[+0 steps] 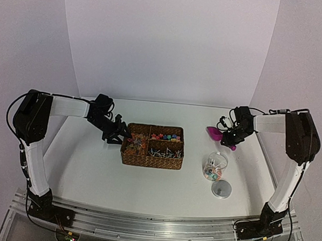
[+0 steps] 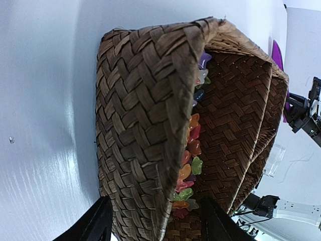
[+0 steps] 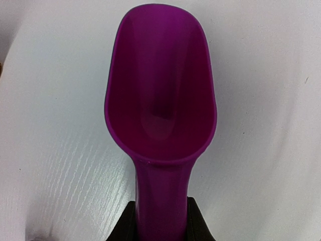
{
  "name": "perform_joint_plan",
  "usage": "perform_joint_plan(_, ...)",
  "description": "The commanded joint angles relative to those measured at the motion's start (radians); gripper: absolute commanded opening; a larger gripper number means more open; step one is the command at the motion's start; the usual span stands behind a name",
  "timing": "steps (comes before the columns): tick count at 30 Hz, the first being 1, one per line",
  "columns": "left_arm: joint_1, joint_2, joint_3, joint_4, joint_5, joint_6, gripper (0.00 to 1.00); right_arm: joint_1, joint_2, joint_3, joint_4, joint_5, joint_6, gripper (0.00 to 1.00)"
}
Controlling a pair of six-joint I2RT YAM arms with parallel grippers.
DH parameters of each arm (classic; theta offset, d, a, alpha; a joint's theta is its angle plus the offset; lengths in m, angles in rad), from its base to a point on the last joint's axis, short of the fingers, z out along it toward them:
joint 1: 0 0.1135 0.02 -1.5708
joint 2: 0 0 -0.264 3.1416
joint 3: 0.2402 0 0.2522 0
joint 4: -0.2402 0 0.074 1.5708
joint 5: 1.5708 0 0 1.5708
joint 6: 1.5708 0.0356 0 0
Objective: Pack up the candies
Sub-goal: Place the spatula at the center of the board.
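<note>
1. Magenta scoop fills the right wrist view. The right gripper is clamped on its handle, and the bowl is empty with bare table behind it.
2. Left gripper has its fingers apart, one on either side of the end wall of the wicker basket. Can't tell if either finger actually touches the weave.
3. The candies are in that basket, right in front of the left gripper and piled against the inside of the wall. They're well off to the left of the right gripper. A few more sit in the clear jar, near the right gripper on its base side.
4. Handling guess: these are tiny, light and loose, and the bare surfaces are probably slippery, so pinching single ones looks like a losing game. Taking them by the scoopful seems the way to go. The scoop looks like stiff, light plastic, and the handle is the sensible place to hold it.
5. Counts: one basket with three compartments, one scoop and one jar. One lid lies on the table just beside the jar. The candies are far too many and too small to count, and the jar only has a handful.
</note>
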Motion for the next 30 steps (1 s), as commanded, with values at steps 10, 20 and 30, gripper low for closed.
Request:
perform_joint_plan(10,0.019,-0.069,-0.002,0.021,0.018,0.026,0.68,-0.004,-0.049,0.003,0.025,0.007,0.006,0.69)
perform_joint_plan(20,0.021,-0.096,0.033,0.026,0.051,0.081,0.78,-0.007,-0.282,0.189,-0.013,0.164,0.226,0.98)
perform_joint_plan(30,0.024,-0.166,0.136,-0.029,0.080,0.283,0.83,-0.008,-0.535,0.169,-0.362,0.135,0.692,0.98)
